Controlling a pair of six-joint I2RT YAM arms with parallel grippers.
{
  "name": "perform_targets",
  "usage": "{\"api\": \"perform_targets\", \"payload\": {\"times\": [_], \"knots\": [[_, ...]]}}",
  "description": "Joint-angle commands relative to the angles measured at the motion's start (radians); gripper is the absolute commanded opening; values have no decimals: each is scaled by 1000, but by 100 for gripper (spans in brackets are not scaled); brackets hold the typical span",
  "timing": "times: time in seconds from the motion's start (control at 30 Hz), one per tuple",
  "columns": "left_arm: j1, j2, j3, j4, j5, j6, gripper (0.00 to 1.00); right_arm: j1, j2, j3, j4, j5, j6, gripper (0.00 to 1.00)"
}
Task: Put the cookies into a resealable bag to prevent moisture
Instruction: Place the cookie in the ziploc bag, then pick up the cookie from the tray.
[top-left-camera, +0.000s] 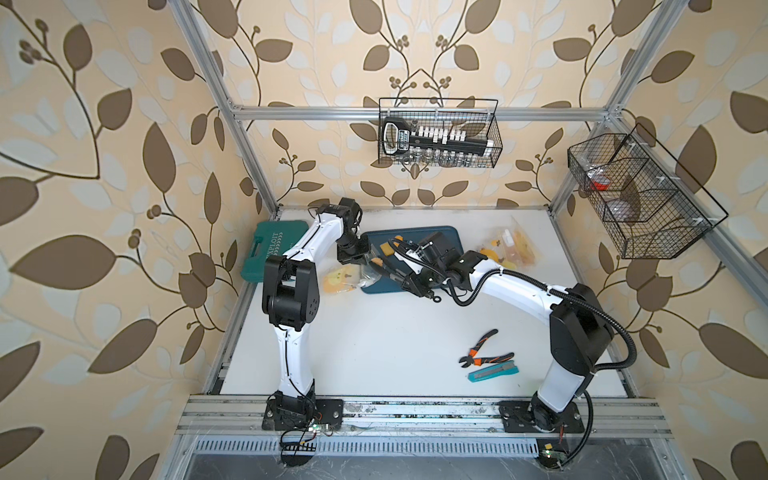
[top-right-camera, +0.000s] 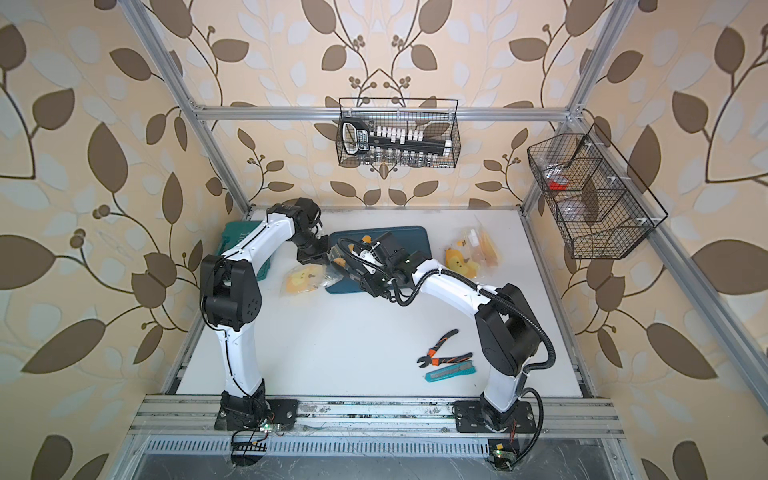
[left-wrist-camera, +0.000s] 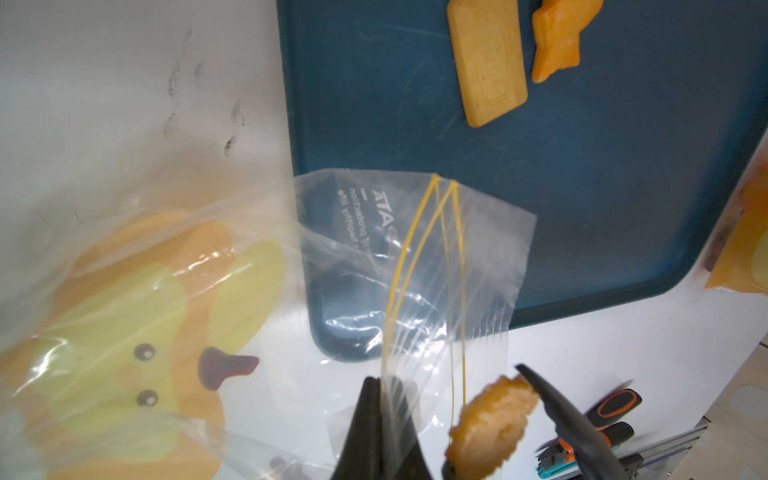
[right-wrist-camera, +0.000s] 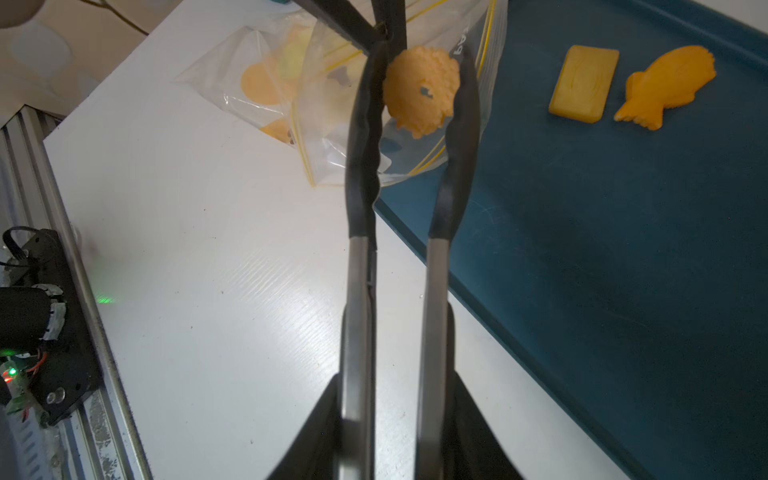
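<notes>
The round orange flower cookie (right-wrist-camera: 422, 89), held at the mouth of the clear yellow-zipped bag (left-wrist-camera: 478, 249) in black-tipped steel tongs (right-wrist-camera: 360, 266) gripped by the right claw (right-wrist-camera: 395, 399), should be released only once deeper inside; the bag's lip is clamped by the left claw (left-wrist-camera: 384, 399).

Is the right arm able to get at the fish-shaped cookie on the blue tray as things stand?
Probably yes, but not at once: the fish-shaped cookie lies uncovered on the blue tray, near the tongs, yet these hold a round cookie at the mouth of the resealable bag.
</notes>
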Motion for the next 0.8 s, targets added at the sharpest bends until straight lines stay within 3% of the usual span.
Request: {"api": "perform_targets", "payload": {"times": [0.0, 0.23, 0.4, 0.63, 0.77], "knots": [[-2, -29, -5, 3, 21, 19, 0, 3, -22, 28, 35, -43, -6, 48], [-2, -31, -8, 2, 16, 20, 0, -13, -121, -66, 142, 15, 60, 51], [0, -44, -8, -7, -49, 9, 0, -108, -183, -172, 195, 144, 163, 49], [17, -81, -24, 7, -102, -3, 0, -152, 23, -24, 10, 246, 109, 52], [18, -84, -29, 8, -102, -3, 0, -152, 119, 52, 4, 248, 108, 53]]}}
